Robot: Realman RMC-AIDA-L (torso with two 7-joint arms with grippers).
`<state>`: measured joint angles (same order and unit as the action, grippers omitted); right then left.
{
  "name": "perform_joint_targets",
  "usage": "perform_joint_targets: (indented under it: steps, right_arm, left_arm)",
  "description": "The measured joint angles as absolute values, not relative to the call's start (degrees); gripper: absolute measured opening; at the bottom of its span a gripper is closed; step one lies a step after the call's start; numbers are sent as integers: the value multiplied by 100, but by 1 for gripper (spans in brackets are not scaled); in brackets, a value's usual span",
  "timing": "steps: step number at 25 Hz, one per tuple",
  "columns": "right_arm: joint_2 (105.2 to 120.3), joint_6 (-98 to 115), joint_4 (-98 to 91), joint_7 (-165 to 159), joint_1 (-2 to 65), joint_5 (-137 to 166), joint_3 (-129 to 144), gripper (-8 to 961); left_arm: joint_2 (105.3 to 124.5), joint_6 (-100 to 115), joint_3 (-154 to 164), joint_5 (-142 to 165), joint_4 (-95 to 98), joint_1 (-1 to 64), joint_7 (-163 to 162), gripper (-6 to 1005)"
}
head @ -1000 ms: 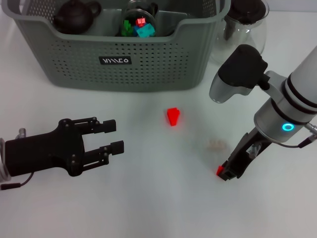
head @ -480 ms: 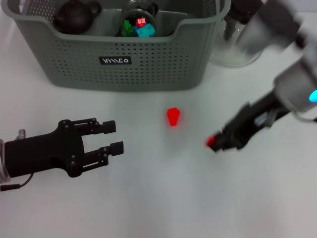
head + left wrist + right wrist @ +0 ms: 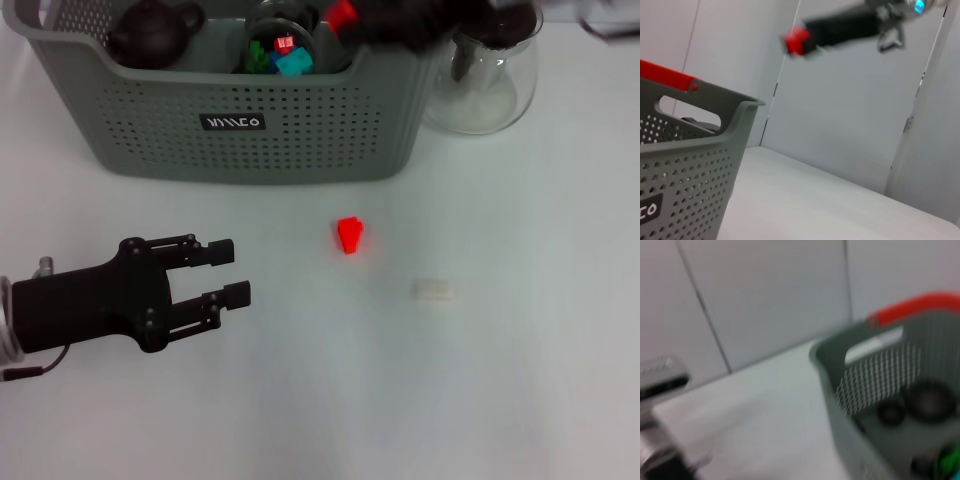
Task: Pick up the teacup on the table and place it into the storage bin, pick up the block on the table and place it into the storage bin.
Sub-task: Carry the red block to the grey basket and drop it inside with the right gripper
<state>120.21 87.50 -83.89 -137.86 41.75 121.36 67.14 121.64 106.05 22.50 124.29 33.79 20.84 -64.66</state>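
Right gripper (image 3: 345, 17) holding red block (image 3: 341, 14) above storage bin (image 3: 300, 140), left gripper (image 3: 228, 273) parked

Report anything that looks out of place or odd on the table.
Nothing is spilled or broken. Two small pieces lie loose outside the storage bin: a red block and a pale block. The right end effector carries a red piece above the bin.

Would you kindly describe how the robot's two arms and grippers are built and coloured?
The left gripper is matte black, with two slim linkage fingers ending in blocky pads, a chunky black body, and thin cables trailing at the wrist. The right gripper is a long black shape; behind it sits a silvery bracket and a glowing cyan light.
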Motion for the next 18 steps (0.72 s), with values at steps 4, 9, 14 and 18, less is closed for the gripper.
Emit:
perform_joint_targets:
  steps: [4, 9, 14, 18]
  right_arm:
    - [12025, 7521, -7768, -14021, 4825, 12441, 7180, 157]
    - [12013, 6264, -6089, -14494, 6106, 13425, 7343, 157]
    - [11986, 5319, -3903, -14658, 7393, 14118, 7218, 157]
    - [12000, 4733, -2747, -14934, 7953, 14496, 7220, 156]
  left_arm:
    - [12164, 10552, 2248, 12427, 3345, 2097, -6465, 539]
    - [12166, 10457, 2250, 12429, 3303, 2102, -6465, 539]
    - [12171, 10454, 2250, 12428, 3282, 2118, -6477, 539]
    - [12172, 10455, 2249, 12428, 3251, 2126, -6480, 539]
